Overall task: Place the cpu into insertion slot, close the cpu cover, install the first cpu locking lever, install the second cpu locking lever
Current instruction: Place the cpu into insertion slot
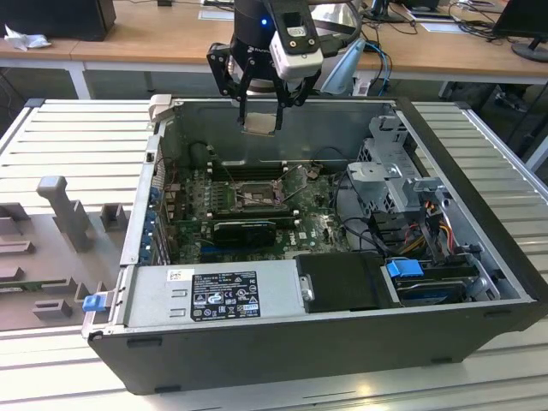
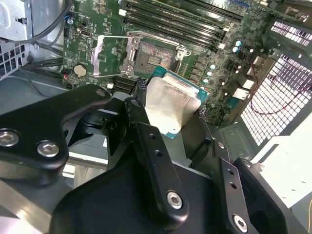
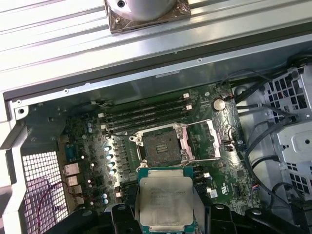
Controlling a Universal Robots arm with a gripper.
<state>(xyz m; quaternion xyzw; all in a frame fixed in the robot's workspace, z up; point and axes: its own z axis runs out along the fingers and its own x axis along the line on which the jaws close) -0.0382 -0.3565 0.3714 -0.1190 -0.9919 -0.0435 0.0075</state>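
Ribbed aluminium bench (image 1: 77, 145) slats, with wooden desks (image 1: 445, 51) behind, carry an open dark-grey computer case (image 1: 479, 291) lying on its side. Above the case, in the exterior view, the black gripper (image 1: 261, 114) hangs with its fingers closed on opposite edges of the cpu (image 1: 259, 123), a flat square chip with a dull, scuffed silvery lid on a green substrate. It is held clear of the board and roughly level over the open case. Both wrist views show the chip pinched between the black, bolted finger links, hovering high and roughly over the insertion slot (image 3: 160, 147). That slot is a dark square recess of fine contacts, framed in black plastic and bright metal on the green motherboard (image 3: 122, 146). The cpu cover (image 2: 101, 58), a thin silver plate, stands flipped open beside the socket, leaving the contacts bare. Long, narrow black memory slots (image 3: 146, 114) run parallel just beyond the socket. A grey, labelled power supply (image 1: 214, 291) box fills the case's near edge.
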